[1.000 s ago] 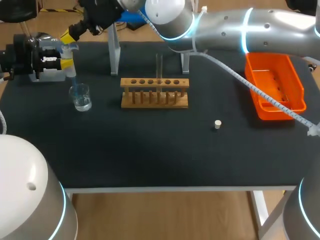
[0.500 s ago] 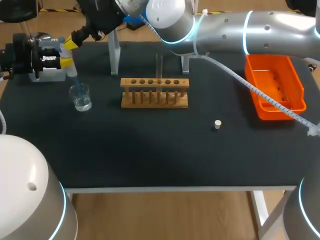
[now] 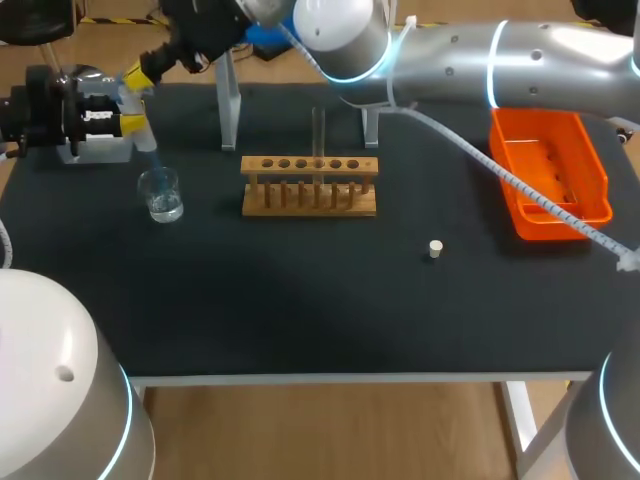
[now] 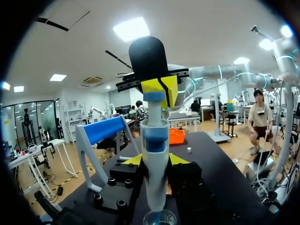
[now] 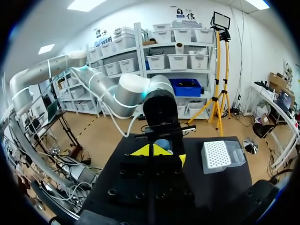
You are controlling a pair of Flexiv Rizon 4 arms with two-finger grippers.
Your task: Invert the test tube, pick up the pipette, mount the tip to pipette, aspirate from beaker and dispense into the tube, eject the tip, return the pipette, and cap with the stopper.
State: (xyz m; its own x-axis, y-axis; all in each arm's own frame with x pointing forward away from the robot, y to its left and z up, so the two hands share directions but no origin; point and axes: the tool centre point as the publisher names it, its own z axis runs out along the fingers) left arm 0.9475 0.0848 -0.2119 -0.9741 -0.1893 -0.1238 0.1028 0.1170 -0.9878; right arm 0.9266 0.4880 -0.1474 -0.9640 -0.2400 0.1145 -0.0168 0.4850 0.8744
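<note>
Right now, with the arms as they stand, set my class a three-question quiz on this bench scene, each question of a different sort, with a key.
1. True or false: the clear glass test tube stands upright in the wooden rack.
2. Multiple choice: what grips the barrel of the white and blue pipette from two sides? A) the left claw B) a person's hand C) nothing, it lies flat
3. Short answer: what does the pipette's tip point down into?

Key
1. True.
2. A.
3. The small clear glass beaker.
</note>
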